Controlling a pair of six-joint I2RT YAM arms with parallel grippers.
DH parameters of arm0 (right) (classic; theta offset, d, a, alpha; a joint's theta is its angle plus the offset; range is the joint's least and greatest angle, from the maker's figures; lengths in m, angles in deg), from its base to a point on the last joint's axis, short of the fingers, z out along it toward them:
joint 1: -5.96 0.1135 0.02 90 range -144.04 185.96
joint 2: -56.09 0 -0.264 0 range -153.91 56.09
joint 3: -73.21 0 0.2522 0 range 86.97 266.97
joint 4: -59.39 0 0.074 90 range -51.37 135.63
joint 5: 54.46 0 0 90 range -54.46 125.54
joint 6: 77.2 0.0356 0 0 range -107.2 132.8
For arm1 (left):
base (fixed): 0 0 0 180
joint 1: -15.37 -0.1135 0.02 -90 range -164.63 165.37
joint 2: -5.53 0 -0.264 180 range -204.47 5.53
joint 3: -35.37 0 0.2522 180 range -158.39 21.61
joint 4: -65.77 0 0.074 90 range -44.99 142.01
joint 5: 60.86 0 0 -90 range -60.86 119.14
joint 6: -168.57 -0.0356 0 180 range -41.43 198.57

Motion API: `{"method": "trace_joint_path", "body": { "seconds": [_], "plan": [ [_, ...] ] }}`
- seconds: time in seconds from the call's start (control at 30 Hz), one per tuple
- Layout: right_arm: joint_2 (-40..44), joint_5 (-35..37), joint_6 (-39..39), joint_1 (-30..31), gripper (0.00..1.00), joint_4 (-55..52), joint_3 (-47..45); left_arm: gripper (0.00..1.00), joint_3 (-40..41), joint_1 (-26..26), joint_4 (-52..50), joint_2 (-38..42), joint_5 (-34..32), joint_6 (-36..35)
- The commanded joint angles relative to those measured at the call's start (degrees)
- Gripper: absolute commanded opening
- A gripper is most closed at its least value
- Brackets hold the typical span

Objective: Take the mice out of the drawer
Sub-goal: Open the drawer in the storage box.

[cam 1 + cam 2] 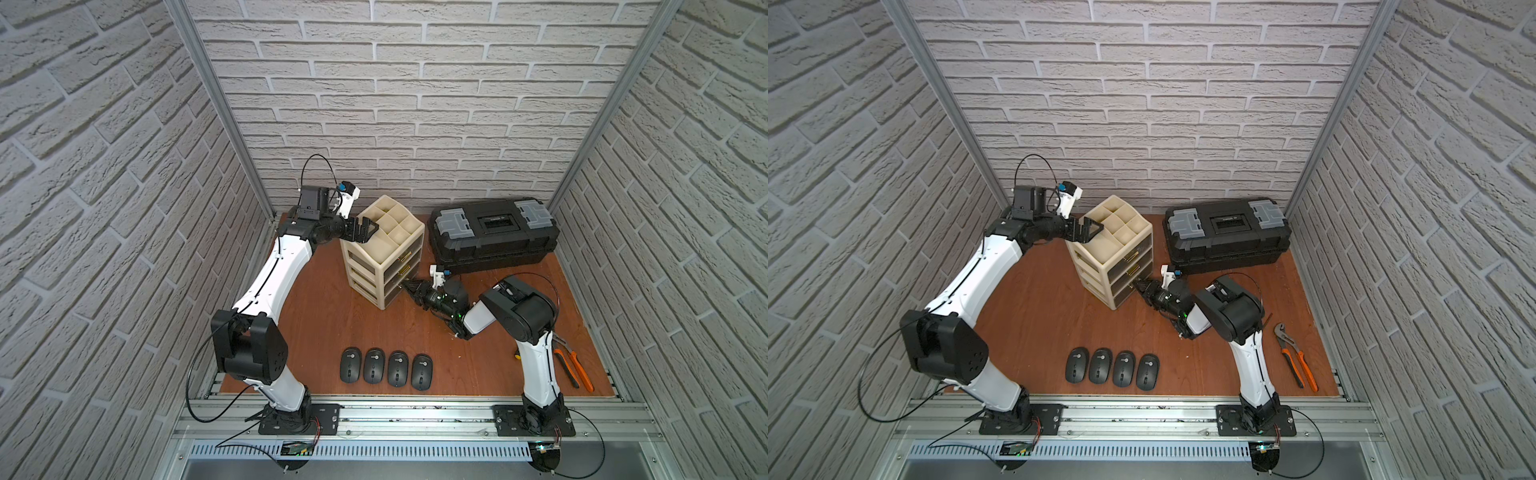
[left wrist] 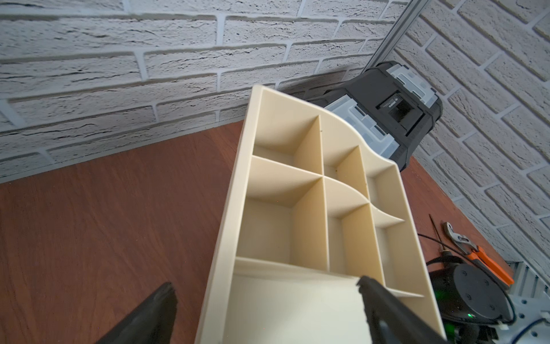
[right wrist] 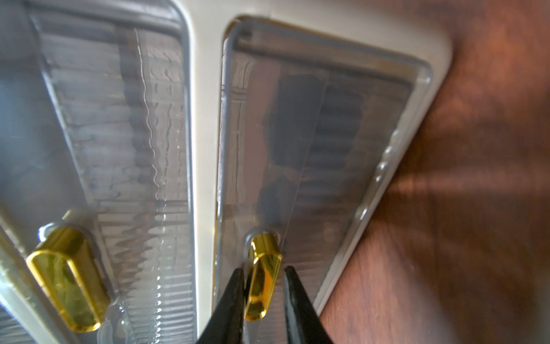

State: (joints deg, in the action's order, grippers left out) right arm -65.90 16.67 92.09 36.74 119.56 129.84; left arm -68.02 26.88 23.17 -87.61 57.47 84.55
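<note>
Several black mice (image 1: 385, 368) (image 1: 1112, 368) lie in a row on the wooden table near its front edge. The beige drawer unit (image 1: 376, 266) (image 1: 1100, 266) stands behind them with all three clear-fronted drawers pushed in. My right gripper (image 1: 405, 286) (image 3: 263, 269) is at the bottom drawer (image 3: 327, 134). Its jaws are narrowed around that drawer's gold handle (image 3: 263, 247), and a thin gap still shows on one side. Blurred dark shapes show through the clear front. My left gripper (image 1: 365, 230) (image 2: 266, 284) is open, straddling the top tray's side wall (image 2: 226, 238).
A black toolbox (image 1: 494, 232) stands at the back right, close behind my right arm. Orange-handled pliers (image 1: 575, 368) lie near the right edge. Brick-patterned walls close in the back and both sides. A second gold handle (image 3: 65, 277) sits on the drawer above.
</note>
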Motion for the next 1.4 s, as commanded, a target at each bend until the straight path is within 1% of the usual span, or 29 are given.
{"method": "trace_joint_path", "body": {
  "seconds": [0.0, 0.13, 0.43, 1.0, 1.03, 1.37],
  "plan": [
    [-0.87, 1.09, 0.97, 0.44, 0.18, 3.9, 0.32, 0.98, 2.26, 1.67, -6.24, -4.33, -2.18, -1.75],
    [-1.25, 1.74, 3.58, 0.15, 0.12, 6.67, -1.34, 0.98, 1.92, 1.78, -7.12, -5.01, -4.04, -1.93],
    [2.54, 2.41, 3.69, -0.02, 0.09, 6.71, -6.53, 0.97, 1.23, 1.58, -8.91, -5.79, -7.89, -1.98],
    [8.26, 2.75, 2.7, -1.87, 0.07, 6.32, -19.83, 0.97, 1.65, 0.95, -9.3, -4.65, -8.39, -2.15],
    [10.2, 2.71, 2.62, -1.95, 0.07, 6.44, -20.54, 0.97, 1.66, 0.97, -9.35, -4.63, -8.51, -2.1],
    [16.41, 2.89, 0.26, -4.35, 0.06, 2.77, -27.19, 0.97, 1.82, 0.92, -9.57, -4.71, -8.74, -2.22]
  ]
}}
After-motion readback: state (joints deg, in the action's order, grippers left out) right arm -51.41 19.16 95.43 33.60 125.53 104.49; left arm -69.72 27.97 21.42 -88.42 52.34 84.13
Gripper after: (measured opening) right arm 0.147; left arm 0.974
